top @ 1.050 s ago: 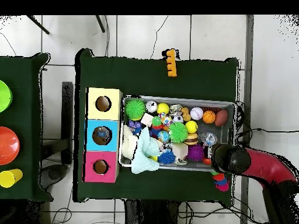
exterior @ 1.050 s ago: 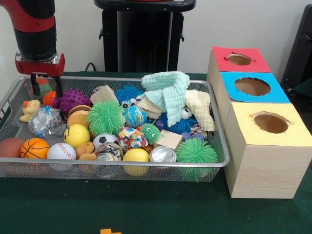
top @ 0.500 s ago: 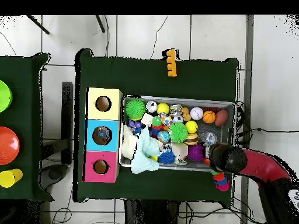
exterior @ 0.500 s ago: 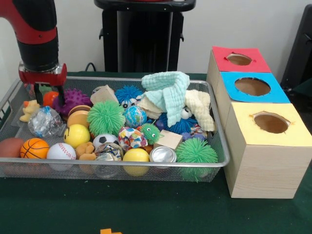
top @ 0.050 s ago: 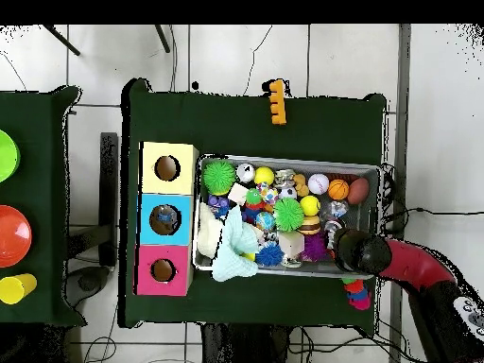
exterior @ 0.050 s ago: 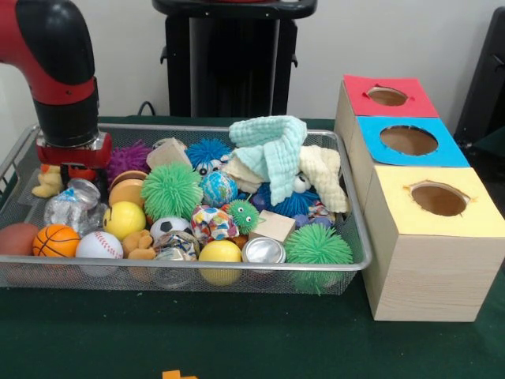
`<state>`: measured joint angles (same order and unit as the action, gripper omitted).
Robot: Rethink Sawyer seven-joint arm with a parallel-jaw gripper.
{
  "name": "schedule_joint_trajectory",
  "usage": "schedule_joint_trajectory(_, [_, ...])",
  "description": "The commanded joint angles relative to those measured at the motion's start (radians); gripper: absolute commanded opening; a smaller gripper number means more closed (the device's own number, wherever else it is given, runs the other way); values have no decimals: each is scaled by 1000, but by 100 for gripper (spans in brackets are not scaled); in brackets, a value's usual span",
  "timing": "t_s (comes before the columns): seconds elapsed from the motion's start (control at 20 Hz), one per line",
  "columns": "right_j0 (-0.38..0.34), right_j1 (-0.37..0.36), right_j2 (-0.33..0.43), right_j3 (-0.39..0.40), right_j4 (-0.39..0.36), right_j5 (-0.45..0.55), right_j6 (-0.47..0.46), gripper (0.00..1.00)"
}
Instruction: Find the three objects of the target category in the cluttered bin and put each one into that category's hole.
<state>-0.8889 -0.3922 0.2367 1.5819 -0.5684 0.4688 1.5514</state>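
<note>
A wire bin [exterior @ 0.050 s ago: 197, 270] [top @ 0.050 s ago: 288, 159] is packed with toys: a small basketball [exterior @ 0.050 s ago: 55, 240], a baseball [exterior @ 0.050 s ago: 99, 245], a yellow smiley ball [exterior @ 0.050 s ago: 125, 219], green spiky balls [exterior @ 0.050 s ago: 171, 190], a pale green cloth [exterior @ 0.050 s ago: 272, 148] and a metal can [exterior @ 0.050 s ago: 263, 250]. My gripper [exterior @ 0.050 s ago: 75, 175] [top @ 0.050 s ago: 357, 250] is down in the bin's left end, between a yellow duck [exterior @ 0.050 s ago: 49, 180] and a purple spiky ball [exterior @ 0.050 s ago: 129, 156], just above crumpled clear plastic [exterior @ 0.050 s ago: 69, 207]. Its tips are hidden among the toys. To the right stands a wooden box with a red hole [exterior @ 0.050 s ago: 387, 96], a blue hole [exterior @ 0.050 s ago: 408, 140] and a yellow hole [exterior @ 0.050 s ago: 439, 199].
The box presses against the bin's right end. An orange toy piece [exterior @ 0.050 s ago: 175, 374] [top @ 0.050 s ago: 275, 101] lies on the green cloth in front of the bin. A striped toy [top @ 0.050 s ago: 356, 295] lies outside the bin beside the arm. Coloured dishes [top @ 0.050 s ago: 11, 234] sit on a separate table.
The arm has dropped and shifted slightly right into the bin. The orange ball seen under the gripper before is now covered by it.
</note>
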Motion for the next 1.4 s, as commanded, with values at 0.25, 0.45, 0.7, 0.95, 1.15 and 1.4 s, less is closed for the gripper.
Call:
schedule_joint_trajectory(0.25, [-11, 127, 8, -101, -19, -48, 41, 100])
schedule_joint_trajectory(0.45, [-13, 75, -2, -59, -16, -31, 43, 100])
schedule_joint_trajectory(0.7, [-5, -86, -16, 62, 6, 10, 57, 100])
schedule_joint_trajectory(0.95, [-14, -153, -3, 106, 44, 55, 54, 100])
schedule_joint_trajectory(1.15, [-16, -213, 7, 131, 73, 105, 34, 100])
schedule_joint_trajectory(1.4, [-5, -187, 14, 103, 84, 93, 34, 100])
